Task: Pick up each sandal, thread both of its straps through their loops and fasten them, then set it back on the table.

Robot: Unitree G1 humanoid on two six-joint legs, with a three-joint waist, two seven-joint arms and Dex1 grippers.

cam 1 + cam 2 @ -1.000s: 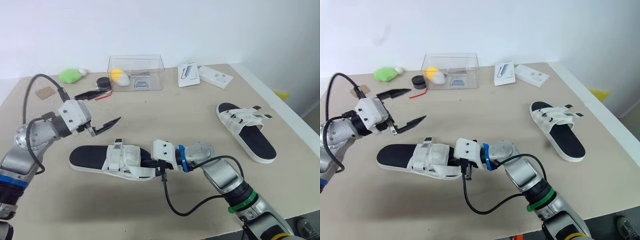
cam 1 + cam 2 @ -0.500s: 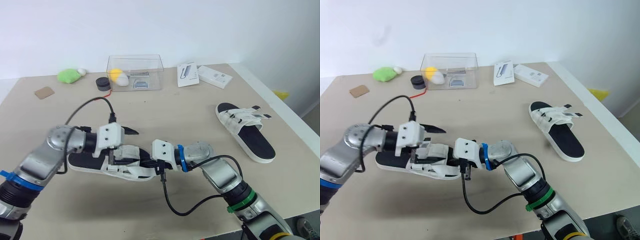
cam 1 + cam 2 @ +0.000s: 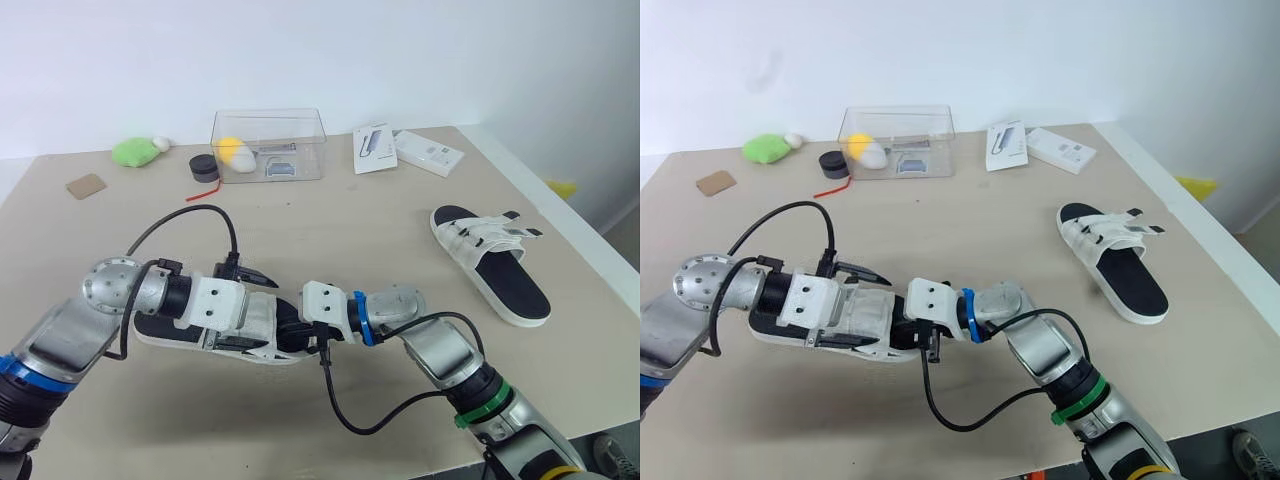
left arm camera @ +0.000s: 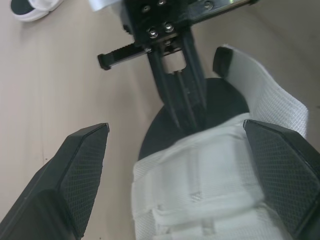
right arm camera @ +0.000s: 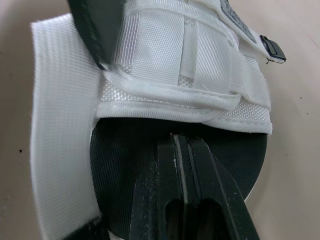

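Near sandal (image 4: 205, 195) lies flat on the table (image 3: 340, 230), front-left, under both grippers. Left gripper (image 3: 265, 312) is spread wide and straddles the white straps, one finger on each side; no clear contact seen. Right gripper (image 5: 180, 150) has its fingers pressed together, lying on the black footbed with the tips at the strap edge, nothing visibly pinched. Second sandal (image 3: 490, 262) sits well apart at the table's right side, strap ends sticking out sideways. Far edge: clear box (image 3: 268, 145), green toy (image 3: 132, 152), two white packages (image 3: 430, 153).
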